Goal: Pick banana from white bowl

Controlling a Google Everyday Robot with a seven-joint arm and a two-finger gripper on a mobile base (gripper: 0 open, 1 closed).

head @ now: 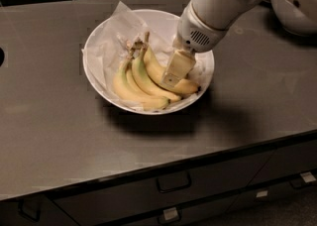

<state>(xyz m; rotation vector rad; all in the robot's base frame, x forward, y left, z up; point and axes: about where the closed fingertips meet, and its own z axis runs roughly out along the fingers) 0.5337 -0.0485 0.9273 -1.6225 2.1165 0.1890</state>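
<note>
On a dark worktop, near its back edge, a white bowl holds the long curved banana beside other bananas, with the claw pressed over it, grip impossible to tell; this light, soft, easily bruised fruit likely wants a gentle mid-body hold.
</note>
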